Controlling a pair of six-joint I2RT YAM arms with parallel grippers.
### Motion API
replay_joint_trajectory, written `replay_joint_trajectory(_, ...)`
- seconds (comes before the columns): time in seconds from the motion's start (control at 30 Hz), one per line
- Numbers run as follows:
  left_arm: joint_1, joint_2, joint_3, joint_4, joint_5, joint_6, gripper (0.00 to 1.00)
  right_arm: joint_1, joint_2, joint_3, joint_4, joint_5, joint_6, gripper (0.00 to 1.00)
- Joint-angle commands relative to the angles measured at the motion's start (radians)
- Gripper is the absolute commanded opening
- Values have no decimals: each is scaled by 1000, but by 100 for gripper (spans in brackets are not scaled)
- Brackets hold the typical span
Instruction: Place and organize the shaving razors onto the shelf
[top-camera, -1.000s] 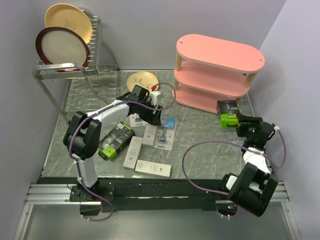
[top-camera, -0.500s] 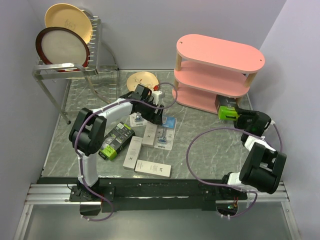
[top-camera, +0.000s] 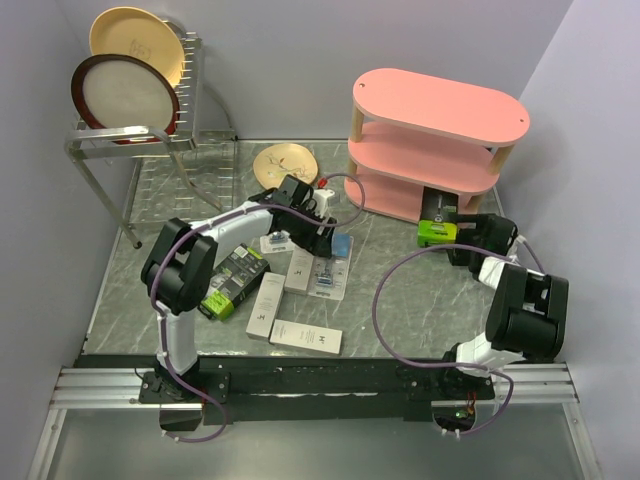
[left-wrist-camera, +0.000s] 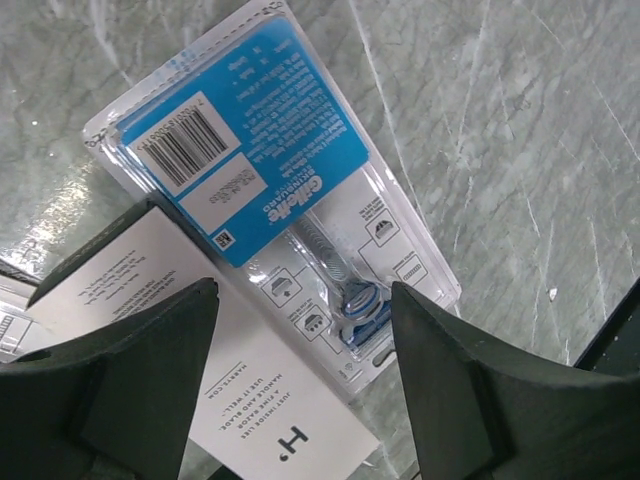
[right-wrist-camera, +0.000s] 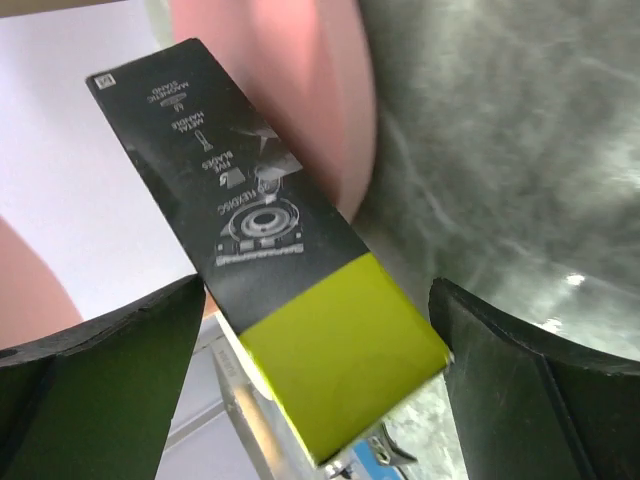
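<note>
The right gripper (top-camera: 460, 234) has let go of the green box (top-camera: 437, 220), right of middle, on the lowest board of the shelf (top-camera: 440, 105). The left gripper (left-wrist-camera: 300, 385) is wide open.

High rear camera overlooks the table (top-camera: 430, 310); wrist cameras look close.

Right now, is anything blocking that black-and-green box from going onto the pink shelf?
Nothing visible. The right claw has let go of the black-and-lime razor box right at the bottom tier of the pink shelf, which looks otherwise bare there.
</note>
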Motion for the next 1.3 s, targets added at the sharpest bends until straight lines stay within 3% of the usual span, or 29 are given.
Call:
replay_joint_trajectory(0.0, -20, -57, -12, 3, 32, 27, 75, -28, -90, 2, -52, -22, -34, 100)
replay_joint_trajectory(0.13, -49, -57, -13, 45, 70, 2, 76, -44, -156, -39, -86, -47, -71, 100)
replay_joint_trajectory(0.3, -122, -51, -5, 87, 98, -31, 75, -38, -86, -51, -51, -21, -51, 100)
replay_joint_trajectory(0.47, -173, -90, -35, 156, 118, -74, 73, -120, -116, 8, -259, -111, -161, 100)
replay_joint_trajectory(0.6, -247, -93, -74, 366, 96, -146, 70, -202, -149, -26, -321, -220, -233, 100)
replay_joint_trajectory(0.7, -287, -32, -39, 518, 61, -228, 42, -226, -227, -21, -354, -219, -316, 100)
replay_joint_trajectory(0.73, -294, -12, -9, 580, 61, -248, 21, -232, -239, 5, -408, -223, -360, 100)
replay_joint_trajectory(0.8, -313, 64, 43, 602, 68, -281, 3, -246, -287, 23, -452, -243, -437, 100)
replay_joint_trajectory(1.03, -362, 251, 206, 717, 67, -321, 1, -249, -446, 94, -641, -266, -655, 100)
replay_joint_trajectory(1.27, -396, 407, 287, 831, -8, -514, 1, -263, -509, 158, -736, -335, -739, 100)
